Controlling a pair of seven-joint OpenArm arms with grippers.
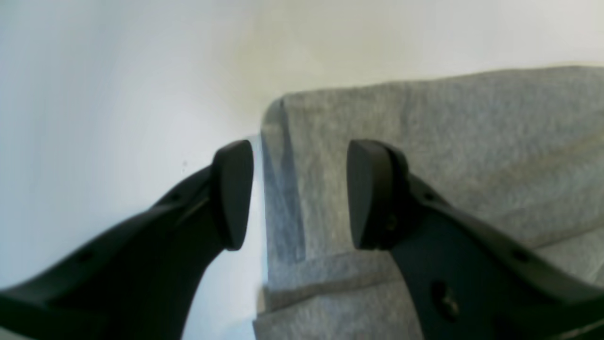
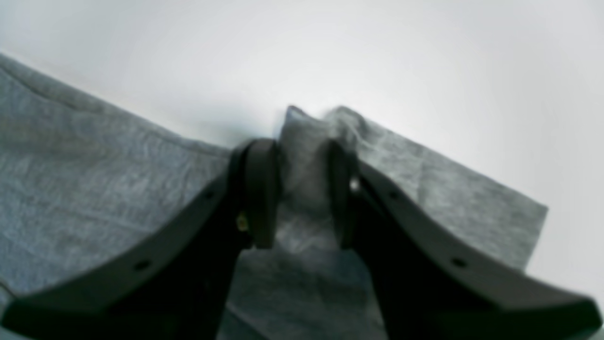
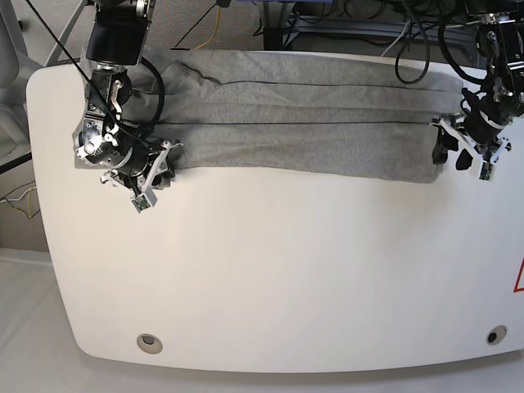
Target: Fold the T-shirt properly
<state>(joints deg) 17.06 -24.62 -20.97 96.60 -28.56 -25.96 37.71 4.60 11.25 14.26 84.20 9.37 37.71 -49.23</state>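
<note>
Black fingers (image 1: 233, 193) of the left gripper (image 1: 299, 196) stand apart and hold nothing, straddling the corner edge of the T-shirt (image 3: 303, 123). The right gripper (image 2: 295, 193) stands narrower, a bunched fold of grey cloth between its fingers (image 2: 259, 189), though a firm pinch cannot be told. The T-shirt lies folded in a long band across the 12 o'clock end of the white table (image 3: 278, 270). Cables (image 3: 409, 33) hang behind the table at 1 o'clock.
</note>
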